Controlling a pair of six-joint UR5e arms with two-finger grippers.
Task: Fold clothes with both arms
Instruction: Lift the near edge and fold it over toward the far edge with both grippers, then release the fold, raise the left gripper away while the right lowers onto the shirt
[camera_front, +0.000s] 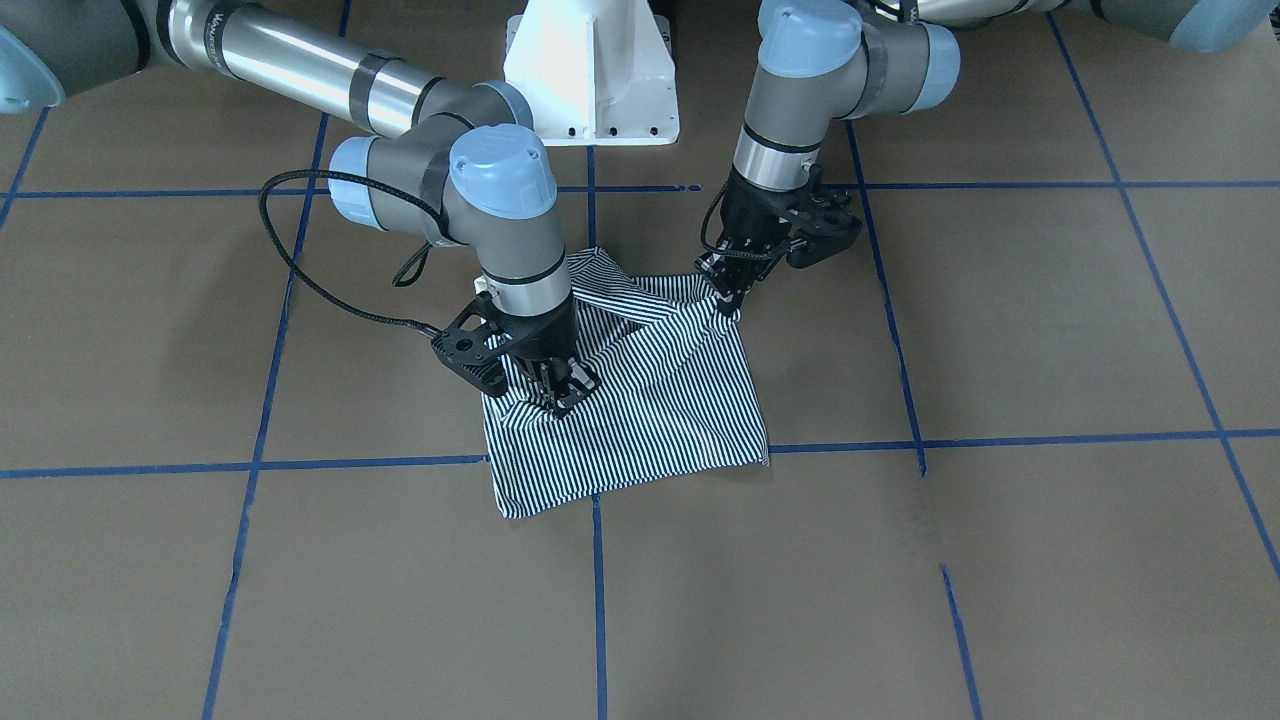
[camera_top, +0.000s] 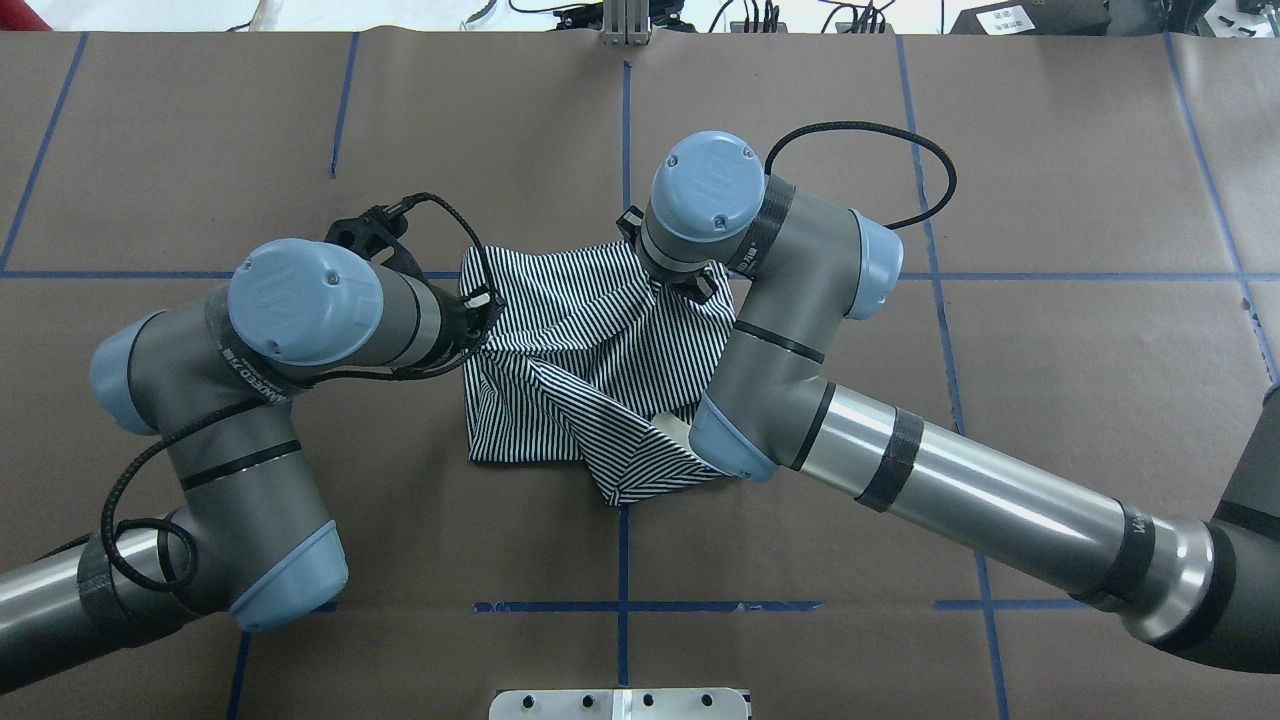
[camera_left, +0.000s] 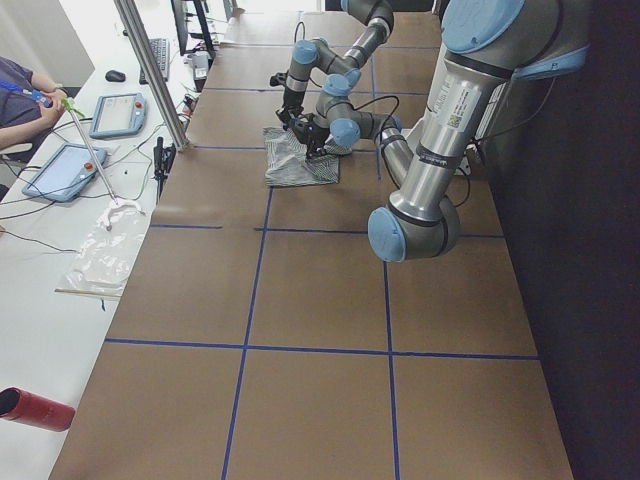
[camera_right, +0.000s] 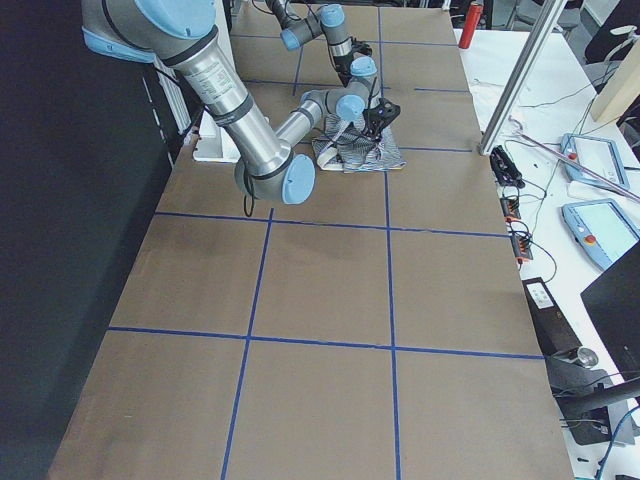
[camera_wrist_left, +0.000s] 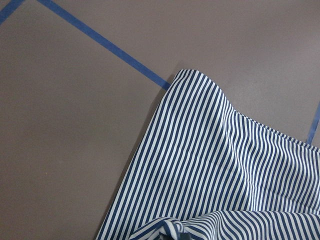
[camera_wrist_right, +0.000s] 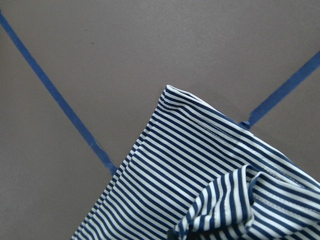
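Note:
The navy-and-white striped polo shirt (camera_front: 650, 400) lies partly folded and rumpled in the middle of the brown table (camera_front: 1000, 330). In the overhead view the shirt (camera_top: 570, 350) shows a turned-over flap and a bit of cream collar (camera_top: 668, 428) at its near edge. My left gripper (camera_front: 730, 290) is shut on the shirt's left edge. My right gripper (camera_front: 565, 390) is shut on a pinch of fabric on the shirt's other side. Overhead, the left gripper (camera_top: 483, 300) meets the shirt's left edge, and the right wrist hides its own gripper. Each wrist view shows striped cloth (camera_wrist_left: 225, 175) (camera_wrist_right: 200, 190) bunched at the bottom edge.
The white pedestal base (camera_front: 590, 70) stands behind the shirt. Blue tape lines (camera_front: 600, 560) grid the table. Along the operators' side runs a white bench with tablets (camera_left: 65, 170), a metal post (camera_left: 150, 70), a red cylinder (camera_left: 30, 408) and a seated person's arm (camera_left: 20, 95).

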